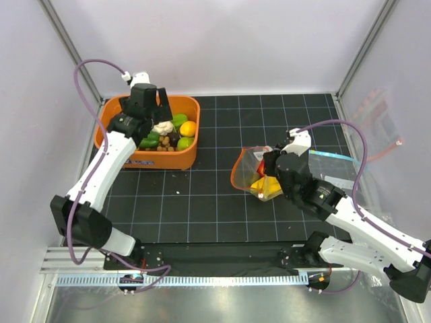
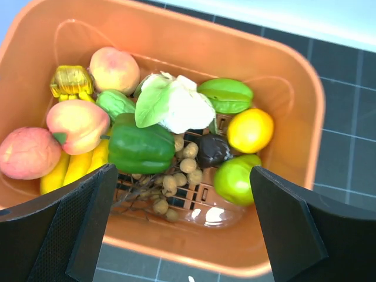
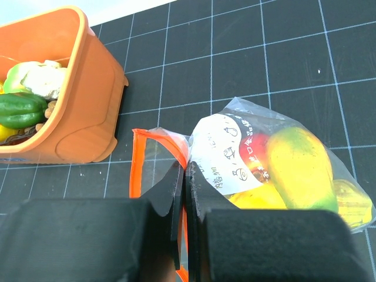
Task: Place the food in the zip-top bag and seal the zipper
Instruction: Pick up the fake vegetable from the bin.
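Note:
Food fills the orange basket [image 2: 307, 94] at the back left: a green pepper [image 2: 140, 147], a white cauliflower [image 2: 176, 106], peaches [image 2: 79, 122], a banana [image 2: 76, 167], a yellow fruit [image 2: 249, 130] and a green one [image 2: 235, 179]. My left gripper [image 2: 182, 176] hangs open above the basket's near side [image 1: 156, 106], with nothing between its fingers. The zip-top bag [image 3: 235, 147] lies mid-table [image 1: 256, 176], its mouth gaping toward the basket. It holds a yellow-green fruit [image 3: 299, 167] and a red piece [image 3: 258, 154]. My right gripper [image 3: 184, 170] is shut on the bag's mouth edge by the orange zipper [image 3: 136, 158].
A flat clear bag with a light-blue top edge [image 1: 333, 160] lies right of the right gripper [image 1: 269, 165]. Another clear bag [image 1: 377, 121] leans on the right wall. White walls and metal posts close in the black gridded mat [image 1: 202, 202].

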